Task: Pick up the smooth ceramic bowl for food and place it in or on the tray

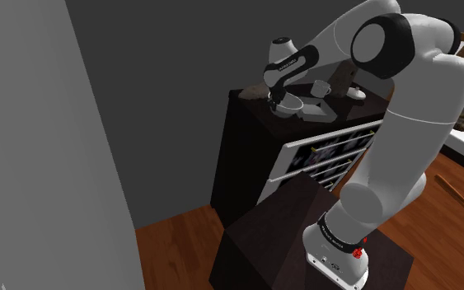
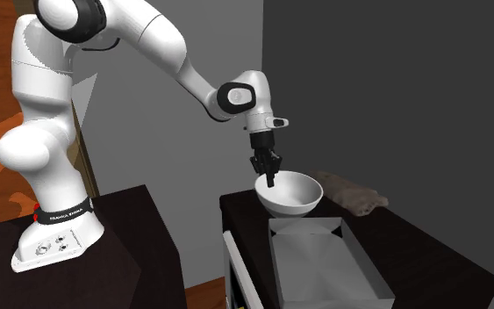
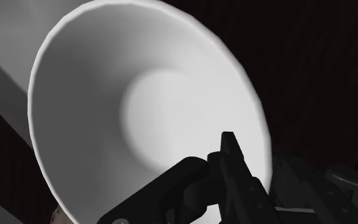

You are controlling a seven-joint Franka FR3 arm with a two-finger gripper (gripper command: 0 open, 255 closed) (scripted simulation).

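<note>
A plain white bowl (image 2: pixel 292 195) stands on a dark cabinet top (image 2: pixel 429 263), right at the far end of a shallow grey tray (image 2: pixel 324 263). My black gripper (image 2: pixel 269 176) comes down on the bowl's rim on the arm's side and is shut on it. In the wrist view one finger (image 3: pixel 229 149) lies inside the bowl (image 3: pixel 139 102), with the rim clasped between the jaws. The shoulder view shows the gripper (image 1: pixel 278 97) over the bowl (image 1: pixel 288 105), and the tray (image 1: pixel 317 109) beside it. Whether the bowl touches the top I cannot tell.
A white mug (image 1: pixel 321 87) and other small things (image 1: pixel 355 93) stand behind the tray. A crumpled brownish lump (image 2: pixel 352 191) lies beside the bowl. The cabinet front has white rails (image 1: pixel 325 152). A grey wall (image 1: pixel 40 148) rises close at the shoulder view's left.
</note>
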